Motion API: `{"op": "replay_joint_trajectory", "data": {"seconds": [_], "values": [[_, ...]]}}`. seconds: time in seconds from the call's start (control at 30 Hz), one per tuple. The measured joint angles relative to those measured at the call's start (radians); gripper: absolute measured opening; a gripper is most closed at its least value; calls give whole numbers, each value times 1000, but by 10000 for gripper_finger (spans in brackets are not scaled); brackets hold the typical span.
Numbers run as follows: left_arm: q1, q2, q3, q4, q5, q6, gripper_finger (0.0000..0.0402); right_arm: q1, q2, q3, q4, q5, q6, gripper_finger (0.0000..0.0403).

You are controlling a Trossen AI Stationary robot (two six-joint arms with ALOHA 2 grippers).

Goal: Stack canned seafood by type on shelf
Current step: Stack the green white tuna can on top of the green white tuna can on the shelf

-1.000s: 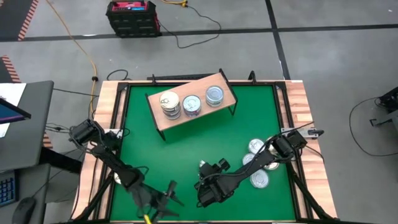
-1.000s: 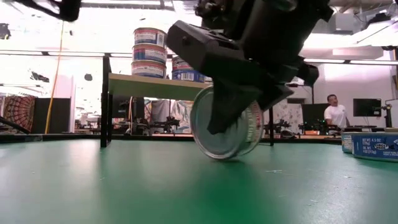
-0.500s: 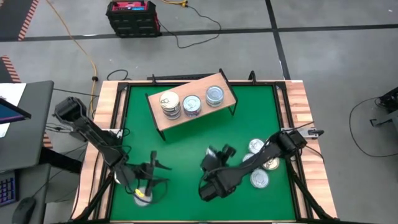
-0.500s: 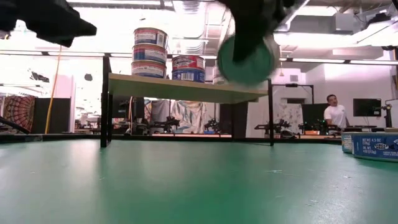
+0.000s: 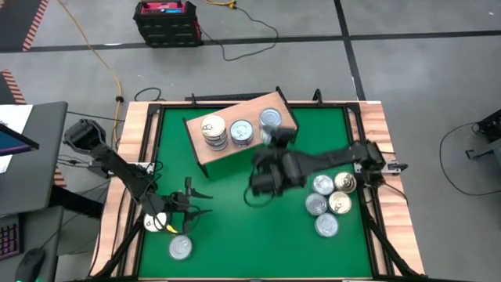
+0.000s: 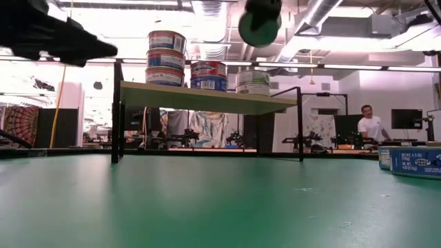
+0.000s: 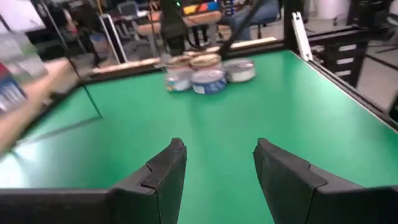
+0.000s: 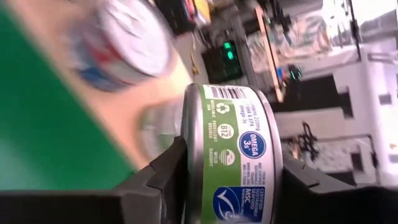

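Right gripper [image 8: 230,180] up in air near shelf [image 5: 223,145], fingers pinching green-labelled can [image 8: 233,155] by its flat faces. Left gripper [image 7: 217,171] low over green table [image 5: 227,227], fingers spread, nothing between. Three can stacks on shelf; five loose cans [image 5: 327,202] at right, two [image 5: 180,247] near left arm.

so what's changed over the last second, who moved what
The right gripper lifted a green-labelled round tin off the green table and carried it up toward the light-wood shelf; it still grips the tin. The left gripper, open and empty, swung from the near edge toward the table's left side, beside two loose tins. The three stacks on the shelf and the tin cluster at right stayed put.
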Motion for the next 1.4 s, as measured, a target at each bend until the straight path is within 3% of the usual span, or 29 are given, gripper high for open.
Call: {"op": "replay_joint_trajectory", "data": {"seconds": [0.27,0.43,0.57,0.73,1.03,1.4], "values": [[63,-226,3,-194,-70,107,180,-169,-16,-1,103,-79,-259,161],[125,-338,3,-311,-70,126,180,-215,-16,-1,186,-101,-389,166],[180,-376,3,-354,-51,139,180,-254,-16,-16,264,-185,-485,186],[225,-378,3,-369,-12,141,180,-306,-15,-58,340,-235,-552,182],[234,-376,3,-421,4,103,180,-284,-14,-74,348,-235,-561,174],[234,-376,4,-416,76,102,180,-276,-14,-74,282,-242,-484,263]]}}
